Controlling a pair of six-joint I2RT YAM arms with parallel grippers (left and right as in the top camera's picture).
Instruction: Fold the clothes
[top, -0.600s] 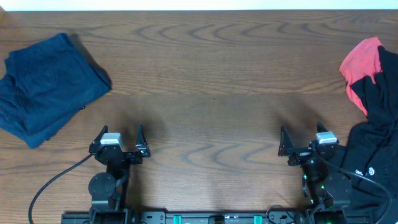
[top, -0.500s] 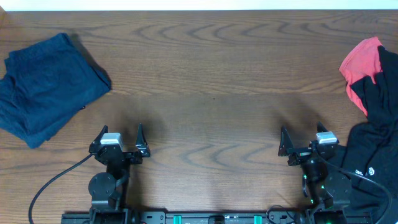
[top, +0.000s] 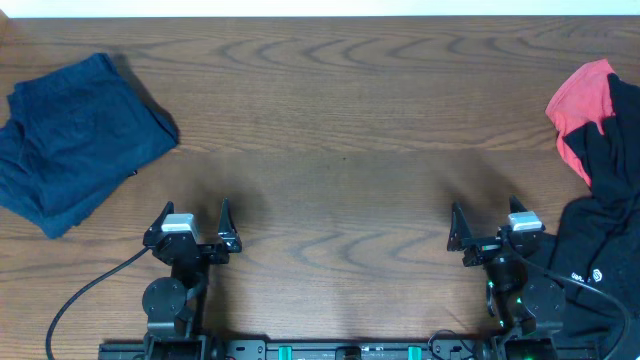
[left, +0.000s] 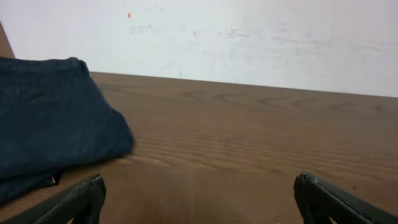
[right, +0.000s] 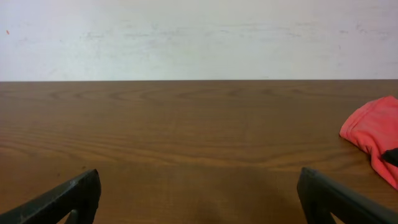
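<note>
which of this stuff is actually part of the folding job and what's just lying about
Part of the job: black shirt, coral-red garment, navy blue garment, left gripper and right gripper, both with fingers open and empty.
Just there: wooden table, white wall.

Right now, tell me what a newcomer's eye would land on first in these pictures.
The bright coral-red fabric garment at the far right edge stands out first, partly under a rumpled black shirt with a tiny white logo. Next comes the crumpled navy blue garment at the left of the brown wooden table. The left gripper and right gripper sit open and empty near the front edge.
</note>
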